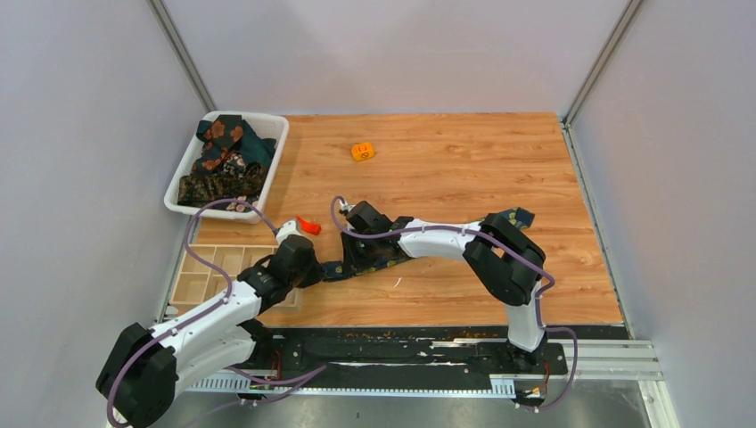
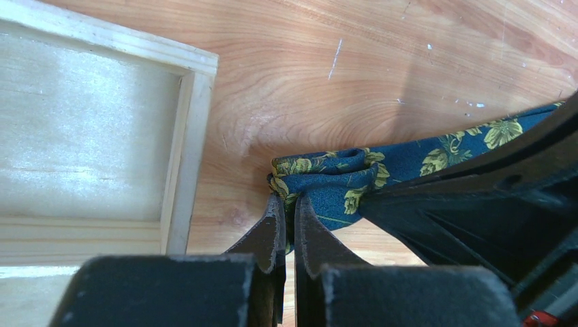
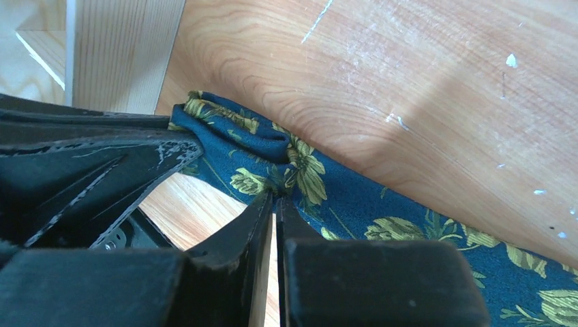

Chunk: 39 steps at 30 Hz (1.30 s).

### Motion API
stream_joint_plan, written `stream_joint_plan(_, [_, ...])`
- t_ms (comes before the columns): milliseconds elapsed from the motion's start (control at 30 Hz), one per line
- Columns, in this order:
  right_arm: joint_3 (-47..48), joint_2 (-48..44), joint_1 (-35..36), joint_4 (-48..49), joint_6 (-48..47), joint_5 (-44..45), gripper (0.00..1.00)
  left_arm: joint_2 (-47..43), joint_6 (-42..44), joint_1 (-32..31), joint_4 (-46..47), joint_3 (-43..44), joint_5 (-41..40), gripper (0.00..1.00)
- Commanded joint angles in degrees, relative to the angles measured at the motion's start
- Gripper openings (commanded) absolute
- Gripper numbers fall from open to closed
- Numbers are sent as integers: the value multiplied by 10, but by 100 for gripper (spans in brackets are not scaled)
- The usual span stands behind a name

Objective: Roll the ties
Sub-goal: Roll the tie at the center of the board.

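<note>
A navy tie (image 1: 383,253) with yellow-green flowers lies across the wooden table, its far end showing past the right arm (image 1: 517,216). My left gripper (image 2: 287,201) is shut on the folded end of the tie (image 2: 327,174), beside the wooden tray. My right gripper (image 3: 275,197) is shut on the same tie (image 3: 354,204) just past the fold, close to the left gripper. More dark floral ties (image 1: 223,156) lie heaped in the white bin.
A white bin (image 1: 272,156) stands at the back left. A wooden compartment tray (image 1: 201,272) lies at the table's left front edge. An orange cube (image 1: 362,151) sits at the back middle. A small red piece (image 1: 308,226) lies near the left gripper.
</note>
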Motion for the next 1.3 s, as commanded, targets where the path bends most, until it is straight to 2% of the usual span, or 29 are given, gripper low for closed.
stream_joint_plan(0, [23,14,1,24,5,4,7,-20,15,3,-23,29,-6,0])
stream_joint_plan(200, [6,12,4,44,17,-22,5,-24,39,2,-47,53,5,0])
stream_joint_plan(533, [26,7,7,27,12,-9,5,-17,58,2,-81,95,40,0])
stream_joint_plan(1267, [17,11,13,75,22,-51,5,42,81,1,-75,150,106,0])
